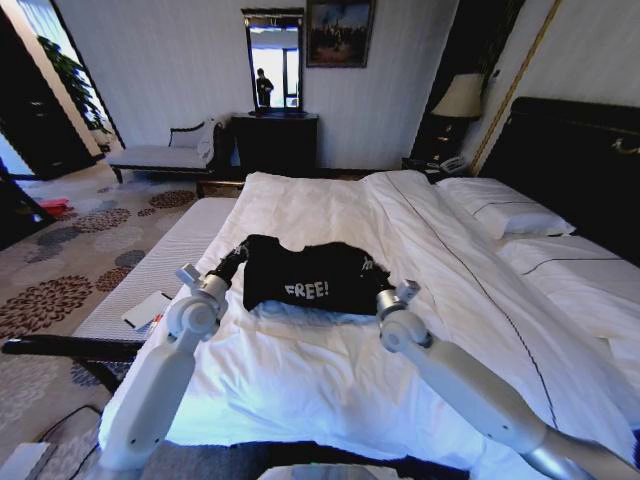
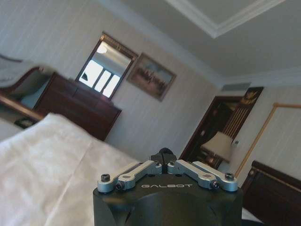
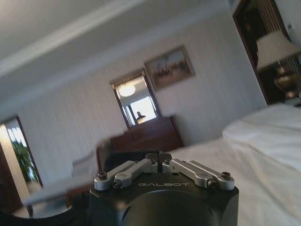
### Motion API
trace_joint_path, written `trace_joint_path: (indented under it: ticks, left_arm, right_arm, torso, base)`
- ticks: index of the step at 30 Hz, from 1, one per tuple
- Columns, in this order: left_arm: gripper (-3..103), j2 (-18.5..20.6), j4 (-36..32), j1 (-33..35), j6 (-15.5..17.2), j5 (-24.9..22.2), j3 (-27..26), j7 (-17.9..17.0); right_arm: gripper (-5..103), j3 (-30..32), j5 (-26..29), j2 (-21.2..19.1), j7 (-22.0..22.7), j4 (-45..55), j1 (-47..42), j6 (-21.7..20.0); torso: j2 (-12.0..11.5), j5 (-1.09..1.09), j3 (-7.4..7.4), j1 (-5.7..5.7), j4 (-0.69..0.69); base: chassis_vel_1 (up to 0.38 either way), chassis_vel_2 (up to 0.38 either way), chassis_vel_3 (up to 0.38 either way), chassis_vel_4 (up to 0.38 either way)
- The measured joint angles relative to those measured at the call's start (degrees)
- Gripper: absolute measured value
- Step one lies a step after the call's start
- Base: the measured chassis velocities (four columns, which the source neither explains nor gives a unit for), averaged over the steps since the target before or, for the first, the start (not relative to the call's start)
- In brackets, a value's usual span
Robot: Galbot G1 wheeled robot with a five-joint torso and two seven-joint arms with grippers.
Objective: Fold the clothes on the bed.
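The clothes are one black T-shirt (image 1: 305, 275) with white "FREE!" lettering, held up between my grippers above the white duvet of the bed (image 1: 330, 380). In the head view my left gripper (image 1: 238, 256) reaches into the shirt's left edge and my right gripper (image 1: 380, 276) into its right edge, with the black fingers merging into the cloth. The left wrist view shows the left gripper (image 2: 162, 154) drawn shut, and the right wrist view shows the right gripper (image 3: 154, 157) drawn shut too. Both wrist views look out over the duvet toward the far wall, so the shirt itself is hidden there.
White pillows (image 1: 505, 212) and a dark headboard (image 1: 575, 150) lie to the right. A pale bench (image 1: 150, 265) with a white pad on it runs along the bed's left side. A dark dresser (image 1: 275, 140), a chaise (image 1: 160, 155) and a lamp (image 1: 460, 97) stand at the far wall.
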Motion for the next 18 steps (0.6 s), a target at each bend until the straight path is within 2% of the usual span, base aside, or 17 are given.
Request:
trace_joint_path:
  ticks: [6, 10, 15, 18]
  left_arm:
    - [0, 4.6, -4.7, 0.5, -0.9, -2.7, -2.3, -1.2]
    - [0, 9.2, -9.2, -0.4, -1.2, -6.2, -4.2, -3.0]
    - [0, 12.9, -13.3, -1.3, -1.2, -9.5, -6.7, -4.2]
    - [0, 16.9, -16.5, 0.0, -1.1, -12.2, -10.5, -4.6]
  right_arm:
    - [0, 6.1, 2.1, -2.9, -3.8, 5.0, -3.2, 2.5]
    - [0, 13.4, 5.0, -7.1, -8.9, 11.2, -7.9, 5.6]
    - [0, 15.9, 8.0, -10.0, -12.1, 15.4, -8.4, 8.1]
    - [0, 17.8, 10.7, -12.4, -12.9, 19.1, -8.1, 8.9]
  torso:
    - [0.0, 0.0, 0.0, 0.0, 0.02]
    - [0.0, 0.0, 0.0, 0.0, -0.04]
    - [0.0, 0.02, 0.0, 0.0, -0.01]
    - [0.0, 0.0, 0.0, 0.01, 0.01]
  base:
    - [0.0, 0.0, 0.0, 0.0]
    - [0.0, 0.0, 0.0, 0.0]
    - [0.0, 0.0, 0.0, 0.0]
    - [0.0, 0.0, 0.0, 0.0]
